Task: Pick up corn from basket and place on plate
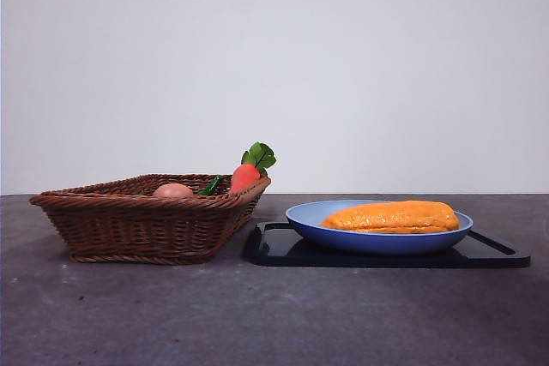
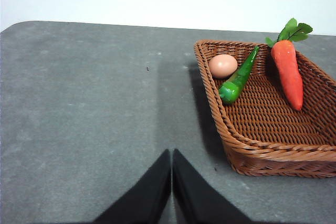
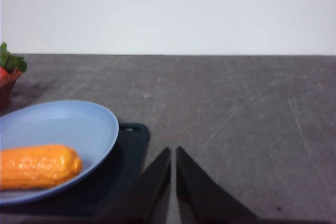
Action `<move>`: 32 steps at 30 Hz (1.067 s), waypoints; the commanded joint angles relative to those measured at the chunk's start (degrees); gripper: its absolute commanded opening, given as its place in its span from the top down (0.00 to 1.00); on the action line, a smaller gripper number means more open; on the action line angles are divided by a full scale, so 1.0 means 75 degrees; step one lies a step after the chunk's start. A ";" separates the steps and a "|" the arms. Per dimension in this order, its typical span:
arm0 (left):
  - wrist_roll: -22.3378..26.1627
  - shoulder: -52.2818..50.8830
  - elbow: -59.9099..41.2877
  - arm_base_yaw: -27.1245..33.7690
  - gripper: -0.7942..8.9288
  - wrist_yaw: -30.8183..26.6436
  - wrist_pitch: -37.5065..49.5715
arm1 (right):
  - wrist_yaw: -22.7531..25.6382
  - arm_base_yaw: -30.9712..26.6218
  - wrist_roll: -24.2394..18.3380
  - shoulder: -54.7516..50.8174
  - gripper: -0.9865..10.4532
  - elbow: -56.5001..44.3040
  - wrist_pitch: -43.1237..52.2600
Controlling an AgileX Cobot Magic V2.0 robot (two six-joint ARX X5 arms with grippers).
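Now corn [image 1: 391, 216] lies on plate [image 1: 326, 233].

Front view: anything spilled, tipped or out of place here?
Nothing stands out. The corn lies flat on the plate, which sits on the black tray; the carrot leans on the basket rim.

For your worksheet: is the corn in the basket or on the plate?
On the plate: the corn lies across the blue plate; the basket holds none.

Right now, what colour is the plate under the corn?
The wide round shallow plate is light blue, clearest in the front view.
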 commanded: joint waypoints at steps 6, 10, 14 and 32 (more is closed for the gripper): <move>-0.0020 -0.0015 -0.0213 0.0012 0.91 -0.0009 0.0026 | 0.0017 0.0015 -0.0015 -0.0099 0.91 -0.0047 -0.0836; -0.0020 -0.0015 -0.0213 0.0012 0.91 -0.0009 0.0073 | 0.0006 0.0015 -0.0003 -0.0099 0.91 -0.0047 -0.0807; -0.0020 -0.0015 -0.0213 0.0012 0.91 -0.0009 0.0073 | 0.0012 0.0015 -0.0006 -0.0099 0.91 -0.0047 -0.0769; -0.0020 -0.0015 -0.0213 0.0012 0.91 -0.0009 0.0076 | 0.0012 0.0015 -0.0006 -0.0099 0.91 -0.0047 -0.0769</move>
